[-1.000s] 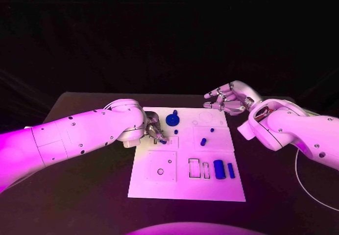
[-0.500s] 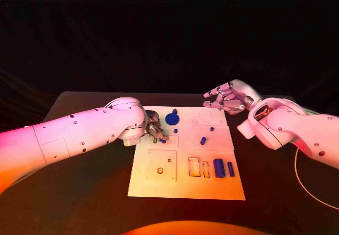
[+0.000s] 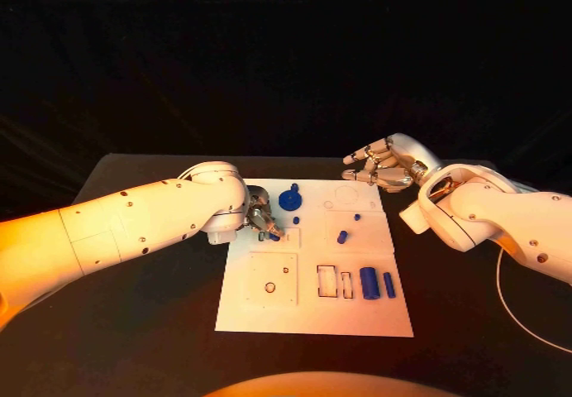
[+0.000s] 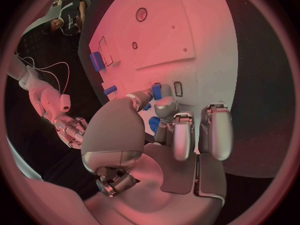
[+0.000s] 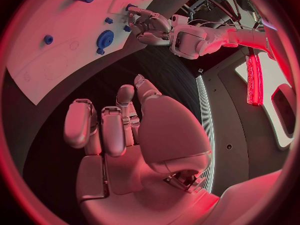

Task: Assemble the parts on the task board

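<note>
The white task board [image 3: 277,310] lies mid-table. My left hand [image 3: 259,220] is low over its far-left part and pinches a small blue part [image 3: 273,237] between thumb and a finger; the left wrist view shows this part [image 4: 156,91] next to a small slot [image 4: 178,88]. My right hand [image 3: 382,165] hovers above the board's far right corner with loosely curved fingers, holding nothing. A round blue part [image 3: 291,199], short pegs [image 3: 343,237] and a thick cylinder [image 3: 369,283] with a bar [image 3: 390,285] rest on the board.
Outlined recesses [image 3: 326,281] and a square panel with holes [image 3: 272,279] mark the board's near half. Black table [image 3: 131,314] surrounds the board on both sides. A thin white cable [image 3: 510,306] trails at the right.
</note>
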`<action>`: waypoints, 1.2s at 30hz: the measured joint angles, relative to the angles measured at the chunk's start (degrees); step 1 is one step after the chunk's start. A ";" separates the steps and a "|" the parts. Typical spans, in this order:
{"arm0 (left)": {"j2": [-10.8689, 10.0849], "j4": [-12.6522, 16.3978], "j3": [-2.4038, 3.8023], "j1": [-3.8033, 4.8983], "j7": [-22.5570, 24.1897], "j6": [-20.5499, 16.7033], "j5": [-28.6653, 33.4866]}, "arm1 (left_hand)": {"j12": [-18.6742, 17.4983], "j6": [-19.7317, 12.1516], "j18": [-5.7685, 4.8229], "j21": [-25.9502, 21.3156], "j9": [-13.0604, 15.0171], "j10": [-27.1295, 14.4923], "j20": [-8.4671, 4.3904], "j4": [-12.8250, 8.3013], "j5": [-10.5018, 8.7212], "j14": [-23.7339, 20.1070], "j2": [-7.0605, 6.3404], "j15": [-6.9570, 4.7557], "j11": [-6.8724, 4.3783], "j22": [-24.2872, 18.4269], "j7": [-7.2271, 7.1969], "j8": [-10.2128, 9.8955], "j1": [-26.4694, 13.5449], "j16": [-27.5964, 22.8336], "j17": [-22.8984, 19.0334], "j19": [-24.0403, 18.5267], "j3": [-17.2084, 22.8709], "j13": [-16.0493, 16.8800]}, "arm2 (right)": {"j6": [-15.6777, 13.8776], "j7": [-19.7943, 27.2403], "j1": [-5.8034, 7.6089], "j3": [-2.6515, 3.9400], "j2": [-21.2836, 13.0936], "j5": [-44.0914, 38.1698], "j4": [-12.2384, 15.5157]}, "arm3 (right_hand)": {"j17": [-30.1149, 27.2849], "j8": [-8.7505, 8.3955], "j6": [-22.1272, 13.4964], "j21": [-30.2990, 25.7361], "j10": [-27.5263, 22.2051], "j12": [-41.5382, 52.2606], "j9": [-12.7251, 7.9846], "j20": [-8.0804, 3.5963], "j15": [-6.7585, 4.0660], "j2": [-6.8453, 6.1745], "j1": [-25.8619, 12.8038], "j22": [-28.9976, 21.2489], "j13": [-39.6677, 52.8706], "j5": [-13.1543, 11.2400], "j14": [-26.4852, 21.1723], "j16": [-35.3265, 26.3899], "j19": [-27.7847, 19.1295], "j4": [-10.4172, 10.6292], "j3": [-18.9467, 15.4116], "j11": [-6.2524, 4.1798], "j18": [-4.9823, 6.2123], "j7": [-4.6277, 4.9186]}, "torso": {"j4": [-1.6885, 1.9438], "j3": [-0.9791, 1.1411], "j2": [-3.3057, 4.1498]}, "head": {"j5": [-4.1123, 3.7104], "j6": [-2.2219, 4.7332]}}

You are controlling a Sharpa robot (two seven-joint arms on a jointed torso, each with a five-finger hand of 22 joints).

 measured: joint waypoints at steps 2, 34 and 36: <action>0.13 -0.17 0.00 0.01 0.00 0.15 0.00 | 0.00 0.13 0.00 0.00 -0.16 0.01 0.00 -0.45 0.00 0.00 0.15 0.00 0.00 0.00 0.13 0.00 -0.44 0.00 0.00 0.00 0.45 0.06 | 0.02 0.00 0.00 0.00 0.01 0.00 -0.03 | 0.00 0.00 0.00 0.00 0.00 0.00 0.00 0.00 0.00 0.00 0.00 0.00 0.00 0.00 0.00 0.00 0.00 0.00 0.00 0.00 0.00 0.00 | 0.01 0.00 0.00 | -0.03 -0.01; 1.90 -2.51 -0.06 -0.04 0.00 2.16 -0.03 | 0.78 4.20 0.00 0.71 -3.13 1.34 -0.42 -2.30 -0.05 0.20 -0.02 -0.20 -0.33 -0.01 -1.74 -0.66 -7.95 0.00 0.03 0.01 0.78 1.17 | 0.31 -0.04 0.00 -0.01 -0.02 0.08 0.01 | -0.23 0.00 0.00 -0.43 0.00 -0.21 0.00 0.00 0.00 0.42 -0.94 -0.37 -0.59 0.23 0.00 -0.23 0.00 1.05 -0.58 0.00 0.00 0.00 | 0.04 -0.05 0.02 | -0.43 -0.17; 1.92 -2.59 -0.06 -0.04 0.00 2.24 -0.02 | 0.78 4.58 -0.01 0.71 -3.33 1.34 -0.42 -2.19 -0.04 0.20 -0.31 -0.20 -0.33 -0.01 -1.75 -0.69 -8.46 0.00 0.03 0.01 0.00 1.17 | 0.33 -0.04 0.00 -0.01 -0.03 0.09 0.01 | -0.27 0.00 0.00 -0.44 0.00 -0.21 0.00 0.00 0.00 0.42 -0.94 -0.42 -0.72 0.23 0.00 -0.30 0.00 1.10 -0.63 0.00 0.00 0.00 | 0.04 -0.04 0.02 | -0.43 -0.16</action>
